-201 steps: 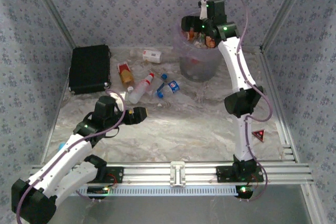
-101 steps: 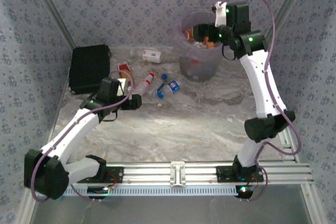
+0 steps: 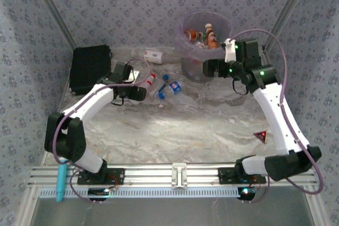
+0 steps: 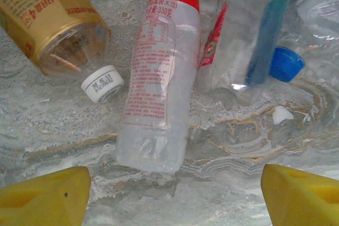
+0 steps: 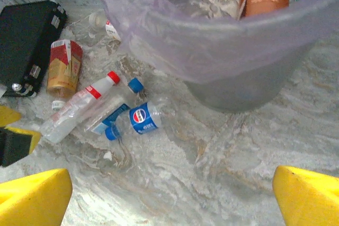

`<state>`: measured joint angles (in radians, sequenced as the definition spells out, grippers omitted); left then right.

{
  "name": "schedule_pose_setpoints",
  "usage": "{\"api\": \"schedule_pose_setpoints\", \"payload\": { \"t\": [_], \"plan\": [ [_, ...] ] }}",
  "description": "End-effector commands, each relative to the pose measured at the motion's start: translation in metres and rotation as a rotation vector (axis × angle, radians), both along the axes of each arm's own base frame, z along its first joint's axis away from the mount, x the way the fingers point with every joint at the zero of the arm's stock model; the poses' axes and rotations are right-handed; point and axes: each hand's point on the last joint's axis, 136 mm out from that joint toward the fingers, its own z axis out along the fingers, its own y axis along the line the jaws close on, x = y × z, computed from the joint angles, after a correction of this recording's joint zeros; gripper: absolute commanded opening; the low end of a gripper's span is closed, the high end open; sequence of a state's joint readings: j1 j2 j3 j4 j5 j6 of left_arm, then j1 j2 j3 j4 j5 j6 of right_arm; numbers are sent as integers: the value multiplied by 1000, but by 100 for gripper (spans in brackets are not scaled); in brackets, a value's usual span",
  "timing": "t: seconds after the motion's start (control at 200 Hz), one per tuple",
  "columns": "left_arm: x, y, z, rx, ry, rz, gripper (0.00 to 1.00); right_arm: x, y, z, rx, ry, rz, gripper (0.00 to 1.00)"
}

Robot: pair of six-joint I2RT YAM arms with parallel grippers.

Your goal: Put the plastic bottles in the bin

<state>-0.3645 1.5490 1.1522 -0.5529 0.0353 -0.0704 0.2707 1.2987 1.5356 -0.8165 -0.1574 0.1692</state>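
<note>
Top external: we see several bottles point(image 3: 211, 38) in the bin point(image 3: 192, 67), back right of the bench point(image 3: 175, 125); approx. five lie loose left of it. Our left hand point(image 4: 172, 197), jaws wide w/ nothing held, faces the red-capped bottle point(image 5: 79, 110). Right hand point(image 5: 169, 197) gapes empty beside the bin.

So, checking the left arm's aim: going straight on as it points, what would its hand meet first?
Probably the base of the clear red-banded bottle, lying lengthwise right ahead of the left hand; the brown bottle and white cap sit off to one side of that line. Depth is unclear.
</note>
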Motion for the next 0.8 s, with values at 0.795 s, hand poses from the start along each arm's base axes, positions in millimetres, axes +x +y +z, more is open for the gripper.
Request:
{"api": "schedule_pose_setpoints", "payload": {
  "t": [0.795],
  "plan": [
    [22, -6, -71, 76, 178, -16, 72, -58, -41, -32, 106, 52, -132, 98]
  ]
}}
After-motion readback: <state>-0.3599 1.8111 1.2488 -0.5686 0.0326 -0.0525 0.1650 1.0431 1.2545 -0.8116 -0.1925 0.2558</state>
